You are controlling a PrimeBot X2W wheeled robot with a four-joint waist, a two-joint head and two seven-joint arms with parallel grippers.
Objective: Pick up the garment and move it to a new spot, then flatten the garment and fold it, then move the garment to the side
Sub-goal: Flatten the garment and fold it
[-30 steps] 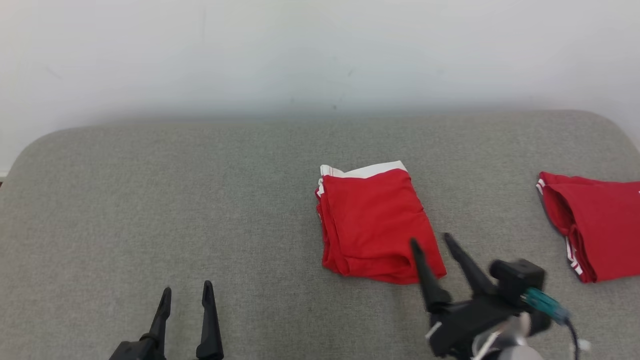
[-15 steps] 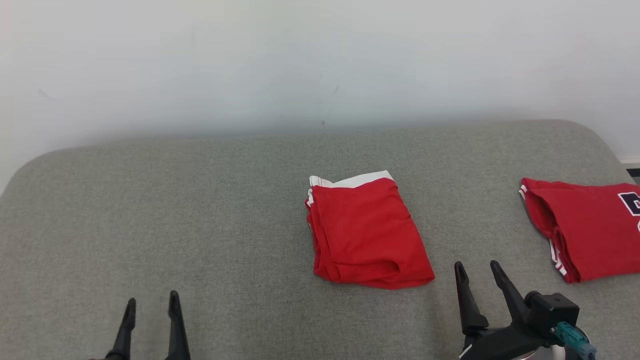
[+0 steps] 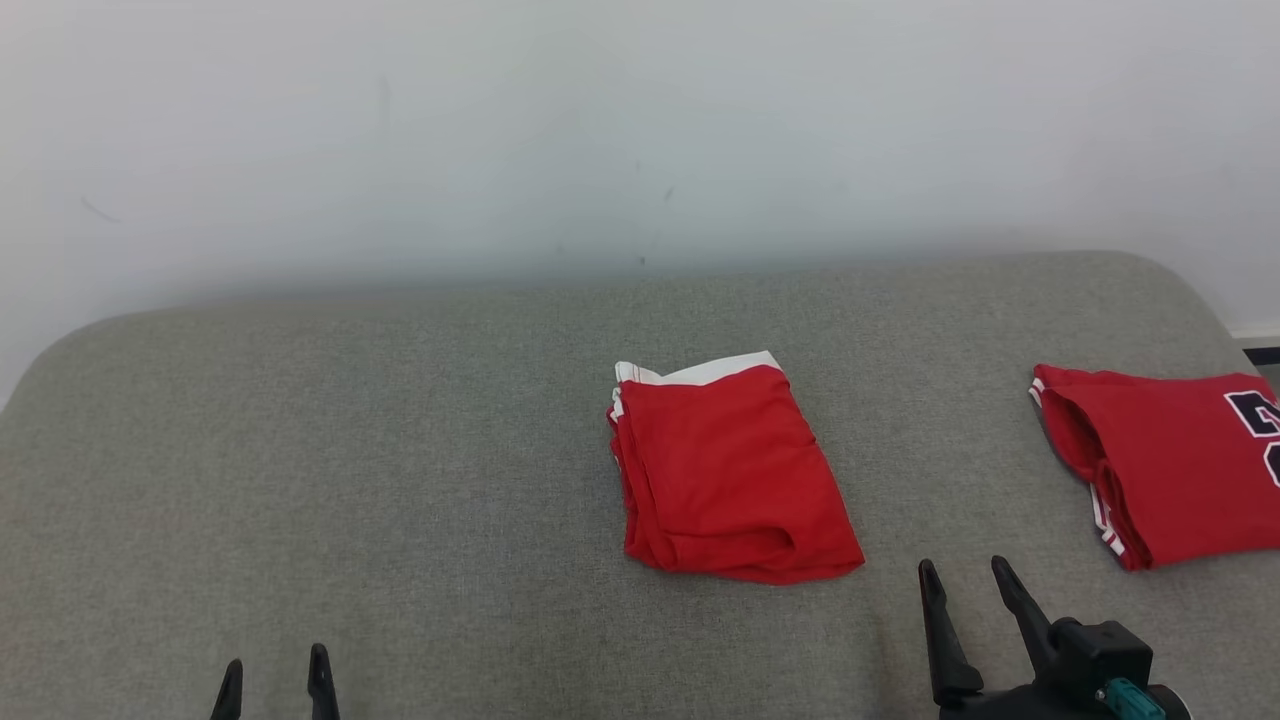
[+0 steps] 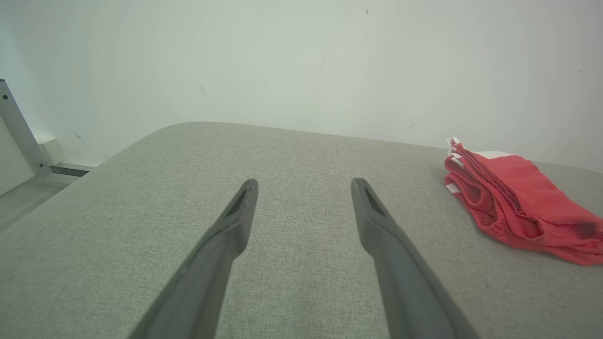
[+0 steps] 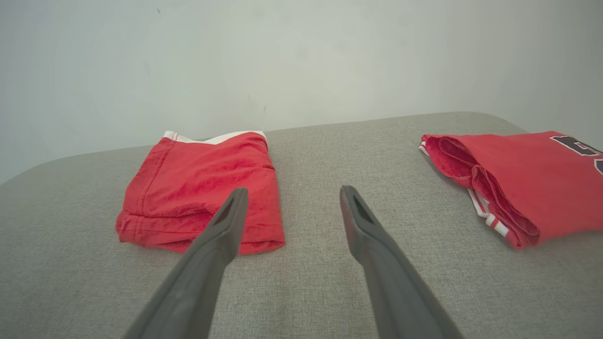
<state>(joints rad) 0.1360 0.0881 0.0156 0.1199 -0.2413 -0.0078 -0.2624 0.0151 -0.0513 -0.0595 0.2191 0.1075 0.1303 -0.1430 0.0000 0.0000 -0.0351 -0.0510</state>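
Holding right pincer (image 3: 962,566) open, empty, near folded red fabric garment with white band (image 3: 730,480) on grey fabric tabletop (image 3: 400,450); holding left pincer (image 3: 275,660) open too, well apart.

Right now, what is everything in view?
garment: 1, red with white band, folded, mid-surface
second garment: 1, red with dark lettering, folded, surface's right end
surface: 1, grey fabric, under both garments
wall: 1, pale, behind the surface
strut: 1, grey metal, left of the surface
left gripper: 1, dark, open, empty, lower left
right gripper: 1, dark, open, empty, lower right
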